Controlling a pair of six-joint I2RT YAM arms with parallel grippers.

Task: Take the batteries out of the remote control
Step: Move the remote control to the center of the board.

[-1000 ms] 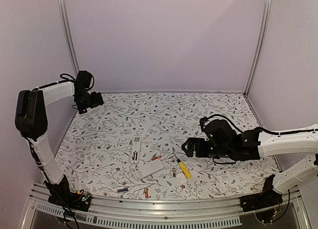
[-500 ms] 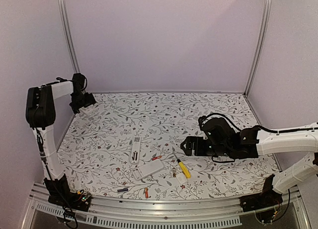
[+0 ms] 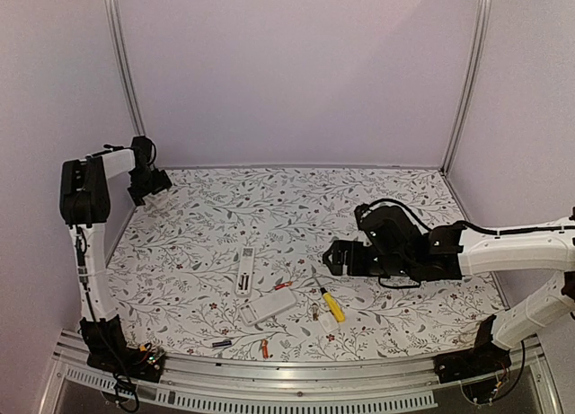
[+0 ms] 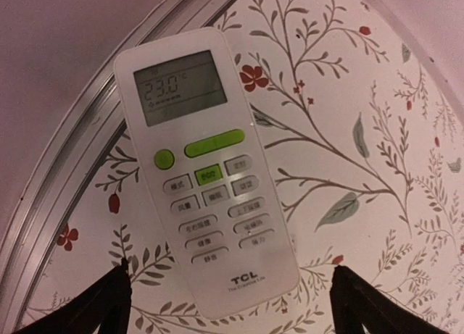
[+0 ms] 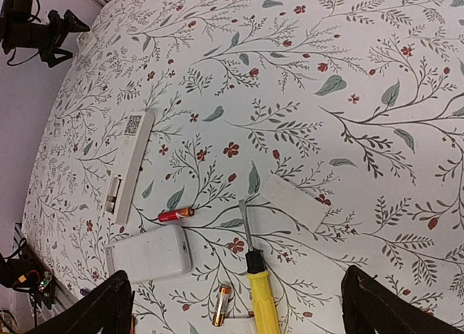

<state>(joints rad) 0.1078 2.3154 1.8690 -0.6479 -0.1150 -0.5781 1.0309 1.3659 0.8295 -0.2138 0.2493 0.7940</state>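
A white TCL remote control (image 4: pixel 206 167) lies face up, screen lit, by the table's far-left rail. My left gripper (image 4: pixel 230 266) hangs open over it, one finger on each side of its lower end, neither touching. A slim white remote (image 3: pixel 244 272) and a wider white remote (image 3: pixel 268 306) lie back side up at the centre front. Loose batteries lie near them: a red one (image 5: pixel 176 214), an orange-tipped one (image 5: pixel 222 306) and a dark one (image 3: pixel 221 343). My right gripper (image 5: pixel 235 274) is open and empty, above the mat just right of them.
A yellow-handled screwdriver (image 5: pixel 261 298) lies under the right gripper, with a flat white cover plate (image 5: pixel 293 202) beside its blade. An orange battery (image 3: pixel 264 347) lies at the front rail. Walls and a metal rail (image 4: pixel 65 182) close in the far-left corner.
The left arm has folded back toward the far-left corner, bringing its gripper down close over the TCL remote. The right gripper has slid a little to the left.
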